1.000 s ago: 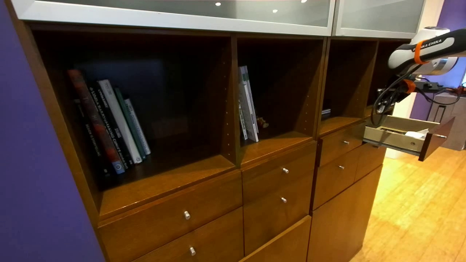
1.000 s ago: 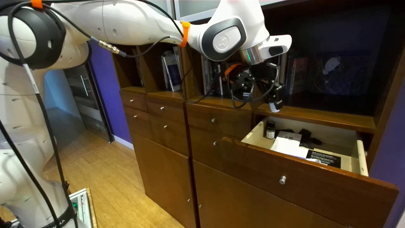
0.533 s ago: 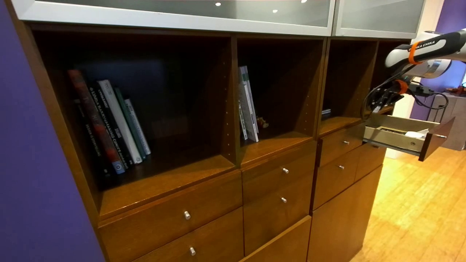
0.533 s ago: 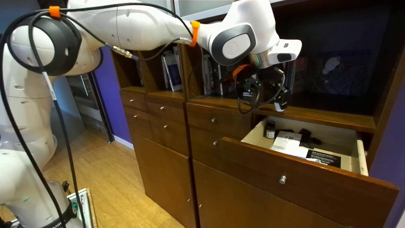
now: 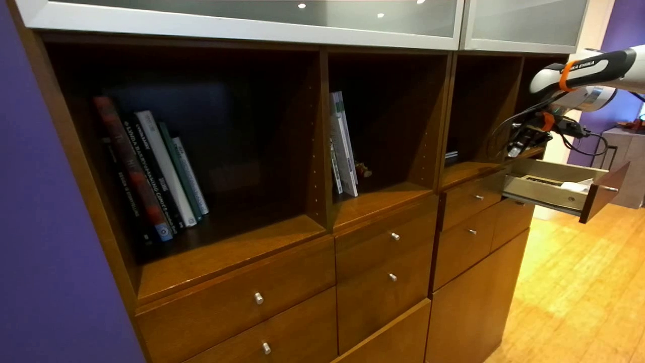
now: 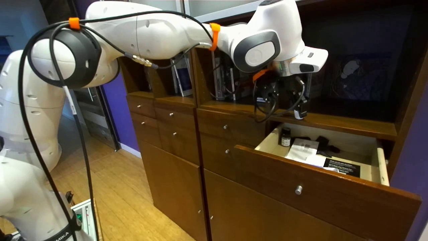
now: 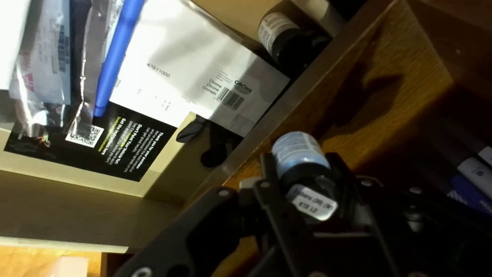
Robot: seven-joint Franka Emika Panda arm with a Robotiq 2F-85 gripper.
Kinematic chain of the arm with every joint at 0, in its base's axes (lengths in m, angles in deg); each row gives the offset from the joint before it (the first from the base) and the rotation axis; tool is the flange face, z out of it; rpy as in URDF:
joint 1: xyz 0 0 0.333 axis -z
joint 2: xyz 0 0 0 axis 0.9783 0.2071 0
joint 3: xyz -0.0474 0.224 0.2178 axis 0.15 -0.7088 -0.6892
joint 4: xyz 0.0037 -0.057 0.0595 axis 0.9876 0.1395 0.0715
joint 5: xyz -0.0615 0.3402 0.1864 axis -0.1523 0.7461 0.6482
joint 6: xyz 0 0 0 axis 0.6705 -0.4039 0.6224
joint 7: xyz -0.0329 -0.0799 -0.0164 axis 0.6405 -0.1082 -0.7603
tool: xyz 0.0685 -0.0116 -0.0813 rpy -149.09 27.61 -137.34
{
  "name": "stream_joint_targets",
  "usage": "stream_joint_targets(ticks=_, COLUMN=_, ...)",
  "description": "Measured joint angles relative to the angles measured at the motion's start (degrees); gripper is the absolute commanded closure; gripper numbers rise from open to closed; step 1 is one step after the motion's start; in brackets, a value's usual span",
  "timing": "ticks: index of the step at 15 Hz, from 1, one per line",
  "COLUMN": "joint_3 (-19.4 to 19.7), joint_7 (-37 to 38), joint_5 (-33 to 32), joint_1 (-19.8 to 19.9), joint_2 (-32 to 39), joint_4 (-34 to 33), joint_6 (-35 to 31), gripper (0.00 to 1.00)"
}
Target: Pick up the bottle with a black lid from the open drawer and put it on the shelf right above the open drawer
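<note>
My gripper (image 6: 302, 106) is shut on a small pale bottle (image 6: 300, 114) with a black lid. In the wrist view the bottle (image 7: 296, 148) sits between the fingers (image 7: 301, 165), held near its lid, with a white label on top. The open drawer (image 6: 321, 182) lies below, and the shelf (image 6: 354, 125) is right above it. In the wrist view the bottle overlaps the shelf board (image 7: 357, 111); I cannot tell if it touches. An exterior view also shows the gripper (image 5: 521, 143) above the drawer (image 5: 602, 196). A similar bottle (image 6: 285, 138) stands in the drawer's back left corner.
The drawer holds a white box (image 7: 200, 65), a blue pen (image 7: 117, 57), a black card (image 6: 342, 166) and dark items. Dim books and a picture (image 6: 351, 70) stand at the back of the shelf. Books stand in neighbouring cubbies (image 6: 183, 75). A glass-front cabinet (image 5: 252, 22) is above.
The arm has moved towards the cabinet and its wrist has come lower, with the bottle still in the gripper. The bottle hangs more upright. The drawer and its contents have not moved.
</note>
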Motion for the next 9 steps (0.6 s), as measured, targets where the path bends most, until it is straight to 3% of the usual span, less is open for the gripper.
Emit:
stream_joint_targets(ticks=2, joint_3=0.0, joint_7=1.6, joint_5=0.2, joint_1=0.1, joint_2=0.8, joint_4=-1.3, joint_6=0.7, gripper=0.84)
stream_joint_targets(ticks=3, joint_3=-0.1, joint_7=2.3, joint_5=0.2, joint_1=0.2, joint_2=1.2, joint_4=-1.9, joint_6=1.0, gripper=0.78)
stream_joint_targets(ticks=5, joint_3=-0.2, joint_7=3.4, joint_5=0.2, joint_1=0.4, joint_2=1.8, joint_4=-3.0, joint_6=1.6, gripper=0.46)
stream_joint_targets(ticks=6, joint_3=-0.2, joint_7=3.9, joint_5=0.2, joint_1=0.5, joint_2=2.1, joint_4=-3.5, joint_6=1.9, gripper=0.44)
stream_joint_targets(ticks=9, joint_3=-0.4, joint_7=4.8, joint_5=0.2, joint_1=0.6, joint_2=2.8, joint_4=-4.5, joint_6=2.2, gripper=0.22)
